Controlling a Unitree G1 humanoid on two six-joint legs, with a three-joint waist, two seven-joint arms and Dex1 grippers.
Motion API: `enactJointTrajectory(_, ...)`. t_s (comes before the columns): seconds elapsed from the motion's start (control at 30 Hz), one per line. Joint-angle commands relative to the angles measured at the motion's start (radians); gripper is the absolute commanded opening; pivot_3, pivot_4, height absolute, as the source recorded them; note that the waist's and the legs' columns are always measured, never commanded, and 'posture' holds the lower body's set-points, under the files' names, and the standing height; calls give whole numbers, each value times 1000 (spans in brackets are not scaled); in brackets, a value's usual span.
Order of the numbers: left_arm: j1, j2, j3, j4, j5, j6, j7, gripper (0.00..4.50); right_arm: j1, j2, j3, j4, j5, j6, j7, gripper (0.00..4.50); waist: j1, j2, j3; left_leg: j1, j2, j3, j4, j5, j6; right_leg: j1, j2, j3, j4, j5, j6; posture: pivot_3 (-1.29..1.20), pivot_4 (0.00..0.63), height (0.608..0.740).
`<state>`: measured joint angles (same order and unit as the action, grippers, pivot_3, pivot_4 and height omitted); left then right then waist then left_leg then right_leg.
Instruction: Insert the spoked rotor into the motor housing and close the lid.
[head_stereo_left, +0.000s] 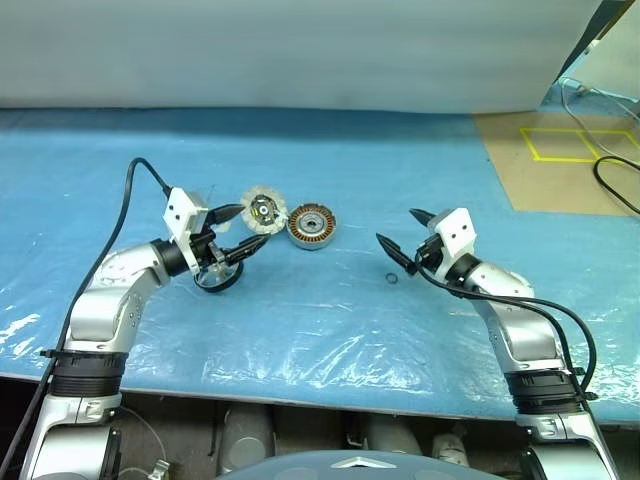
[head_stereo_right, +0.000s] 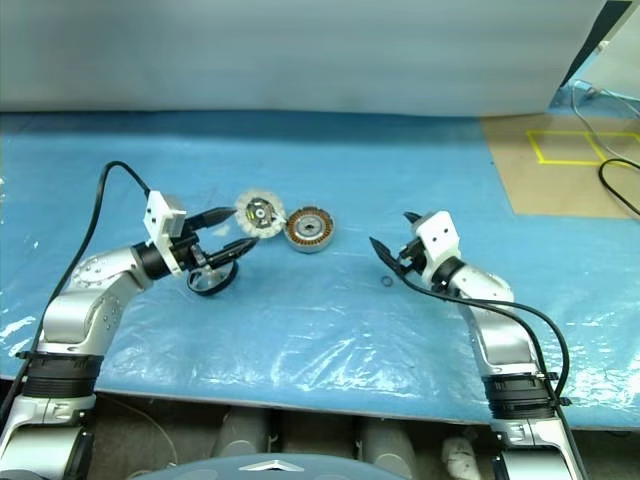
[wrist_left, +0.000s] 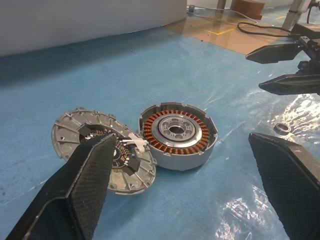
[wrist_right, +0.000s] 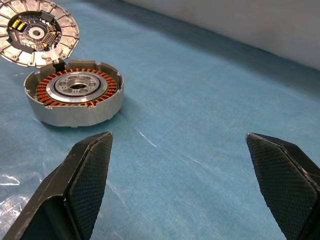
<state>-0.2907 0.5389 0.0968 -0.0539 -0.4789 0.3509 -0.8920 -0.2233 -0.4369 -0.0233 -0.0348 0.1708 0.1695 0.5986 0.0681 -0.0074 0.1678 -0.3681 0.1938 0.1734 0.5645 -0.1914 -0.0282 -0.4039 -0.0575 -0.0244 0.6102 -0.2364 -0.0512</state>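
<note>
Both black two-fingered hands, left (head_stereo_left: 243, 233) and right (head_stereo_left: 398, 238), hover spread and empty over the blue-covered table (head_stereo_left: 330, 330). At frame centre the round grey motor housing (head_stereo_left: 312, 226) with copper windings sits open side up, ready for loading, its white-toothed round lid (head_stereo_left: 263, 211) touching it on the left. Lower left, the black spoked rotor (head_stereo_left: 218, 277) lies under the left hand, probably the next pick.

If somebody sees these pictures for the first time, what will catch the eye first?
Probably the motor housing with its copper-brown windings, open on the blue sheet, and the lid lying beside it. Both grippers, left and right, hang open on either side; the spoked rotor lies under the left one.
</note>
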Motion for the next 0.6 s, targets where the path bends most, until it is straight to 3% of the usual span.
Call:
enactJointTrajectory(0.03, 5, 1, 4, -35, -25, 21, -9, 4500, -8, -11, -10, -19, 4, -23, 8, 4482, 0, 0, 0, 0, 0, 0, 0, 0, 0, 0, 0, 0, 0, 0, 0, 0, 150, 740)
enactJointTrajectory(0.6, 1, -9, -8, -17, -13, 7, -34, 4500, -6, -26, -19, -24, 6, -20, 12, 4482, 0, 0, 0, 0, 0, 0, 0, 0, 0, 0, 0, 0, 0, 0, 0, 0, 150, 740)
